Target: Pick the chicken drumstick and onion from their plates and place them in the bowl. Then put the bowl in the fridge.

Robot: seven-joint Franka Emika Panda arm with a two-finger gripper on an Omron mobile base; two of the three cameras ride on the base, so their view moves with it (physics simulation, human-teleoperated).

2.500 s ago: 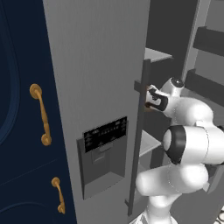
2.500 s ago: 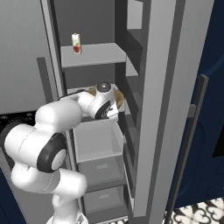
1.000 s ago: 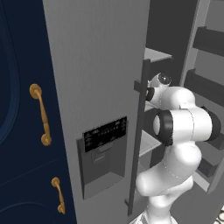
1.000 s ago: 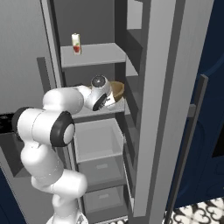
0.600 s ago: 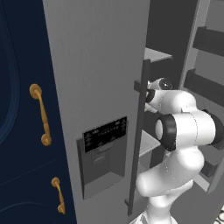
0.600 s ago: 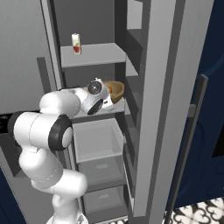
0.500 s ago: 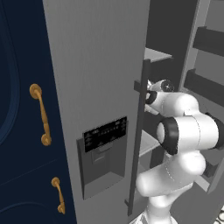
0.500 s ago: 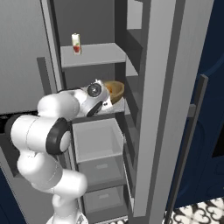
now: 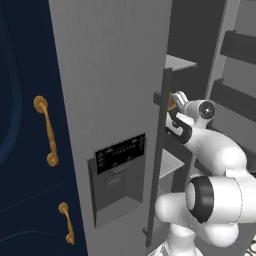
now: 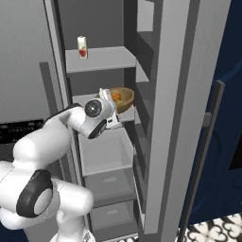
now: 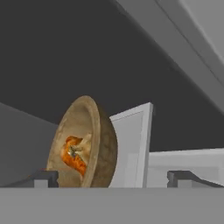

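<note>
The light-brown wooden bowl (image 10: 122,99) stands on a middle shelf inside the open fridge (image 10: 99,59). The hand view shows the bowl (image 11: 85,142) tilted, with the orange-brown chicken drumstick (image 11: 72,161) and the pale onion (image 11: 85,144) lying in it. My gripper (image 11: 113,177) is open, a short way back from the bowl. Its fingertips (image 11: 43,177) stand wide apart and nothing is between them. In the left base view a sliver of the bowl (image 9: 171,102) peeks out behind the fridge door's dark handle (image 9: 159,150). The plates are out of view.
A small red-labelled bottle (image 10: 82,47) stands on the shelf above the bowl. Grey drawers (image 10: 106,153) sit below the bowl's shelf. The open door with its bins (image 10: 165,94) stands close on the right. Navy cabinets with gold handles (image 9: 47,130) flank the closed fridge door (image 9: 110,90).
My hand has drawn back from the bowl, which stays on the shelf with the food in it. The arm's elbow has swung down and around.
</note>
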